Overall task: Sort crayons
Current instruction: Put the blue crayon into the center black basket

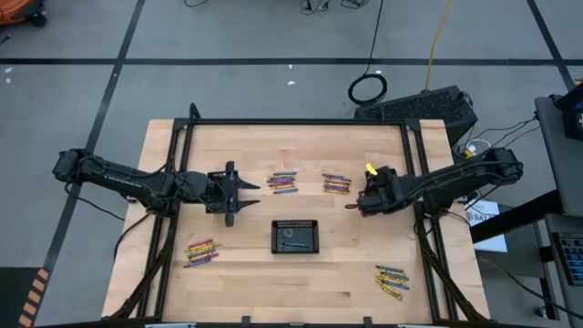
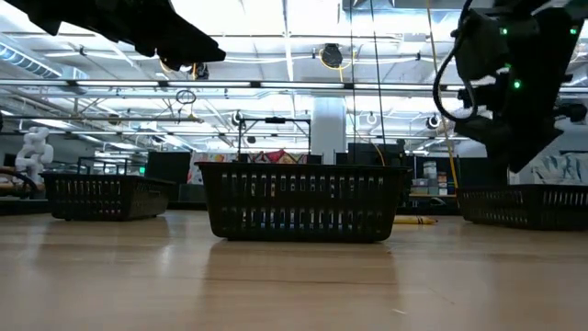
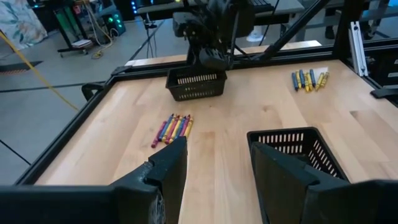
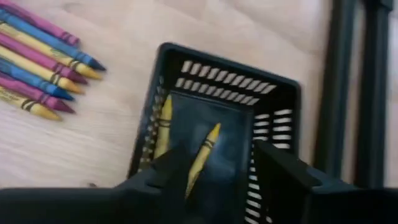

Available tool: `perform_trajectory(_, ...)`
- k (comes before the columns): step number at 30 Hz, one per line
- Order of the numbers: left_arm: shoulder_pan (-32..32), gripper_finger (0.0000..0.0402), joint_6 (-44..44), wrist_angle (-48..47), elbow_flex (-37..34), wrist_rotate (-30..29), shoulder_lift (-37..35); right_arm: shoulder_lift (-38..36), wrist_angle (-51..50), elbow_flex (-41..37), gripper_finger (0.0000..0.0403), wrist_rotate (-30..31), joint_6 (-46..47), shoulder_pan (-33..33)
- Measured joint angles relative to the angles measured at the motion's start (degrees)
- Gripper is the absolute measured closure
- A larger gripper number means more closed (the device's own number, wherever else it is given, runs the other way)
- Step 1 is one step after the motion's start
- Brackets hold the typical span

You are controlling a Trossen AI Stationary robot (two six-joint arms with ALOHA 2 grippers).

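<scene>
Yellow crayon [image 4: 202, 158] part-hidden behind right end effector [image 4: 219, 168]

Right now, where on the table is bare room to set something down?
Bare wood between the bottom-left crayons and bottom-right crayons, below the centre tray. Crowded: the middle band, two crayon rows between left claw and right claw.

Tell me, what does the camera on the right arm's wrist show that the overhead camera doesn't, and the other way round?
Only the right wrist view shows inside the small black basket under the right gripper: two yellow crayons lie in it, below open fingers. Only the high view shows the whole table, the left gripper, the middle basket and the crayon groups near the front corners. Both show the row of mixed crayons beside the right gripper.
</scene>
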Motion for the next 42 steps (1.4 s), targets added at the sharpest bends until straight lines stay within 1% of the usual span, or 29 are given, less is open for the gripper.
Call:
perform_trajectory(2, 0.00, 0.0219, -0.03, 0.00, 0.00, 0.00, 0.00, -0.73, 0.65, 1.90, 0.0212, -2.31, -0.62, -0.34)
perform_trajectory(5, -0.10, 0.0219, -0.04, 0.05, 0.00, 0.02, 0.01, -1.62, 6.32, 3.12, 0.0201, -8.09, -5.00, -1.79)
perform_trajectory(7, -0.21, 0.0219, -0.03, 0.05, 0.00, 0.02, 0.02, -1.45, 9.86, 3.12, 0.0198, -10.57, -7.52, -2.92)
perform_trajectory(10, -0.79, 0.0219, -0.02, 0.07, 0.02, 0.02, 0.24, 0.44, 9.02, 3.09, 0.0200, -11.05, -8.23, -5.01)
perform_trajectory(13, -1.64, 0.0219, 0.02, 0.03, 0.02, 0.02, 0.24, 2.48, 7.76, 3.03, 0.0205, -11.17, -6.40, -7.20)
perform_trajectory(16, -2.36, 0.0219, 0.17, 0.03, 0.02, 0.02, 0.26, 4.53, 9.48, 3.03, 0.0213, -12.81, -8.14, -8.94)
perform_trajectory(19, -2.63, 0.0219, 0.17, 0.01, 0.02, -0.28, 0.26, 5.83, 12.47, 3.03, 0.0230, -15.54, -10.76, -10.46)
perform_trajectory(22, -2.77, 0.0219, 0.17, -0.01, 0.02, -0.63, 0.26, 7.31, 12.87, 3.03, 0.0257, -16.33, -11.14, -11.83)
perform_trajectory(26, -3.05, 0.0219, 0.17, 0.00, 0.02, -0.78, 0.26, 8.71, 13.03, 3.03, 0.0308, -16.36, -12.02, -13.45)
perform_trajectory(32, -3.13, 0.0219, 0.17, -0.02, 0.02, -0.83, 0.26, 8.30, 14.08, 3.03, 0.0389, -15.78, -12.11, -15.50)
perform_trajectory(34, -3.12, 0.0219, 0.17, 0.00, 0.02, -0.87, 0.26, 7.99, 14.94, 3.03, 0.0397, -15.71, -12.45, -16.40)
perform_trajectory(38, -3.10, 0.0219, 0.17, 0.00, 0.02, -0.95, 0.26, 7.78, 17.87, 3.03, 0.0389, -16.12, -11.89, -18.33)
perform_trajectory(42, -3.11, 0.0219, 0.16, 0.00, 0.02, -0.99, 0.26, 7.81, 21.50, 3.03, 0.0391, -17.31, -11.77, -19.99)
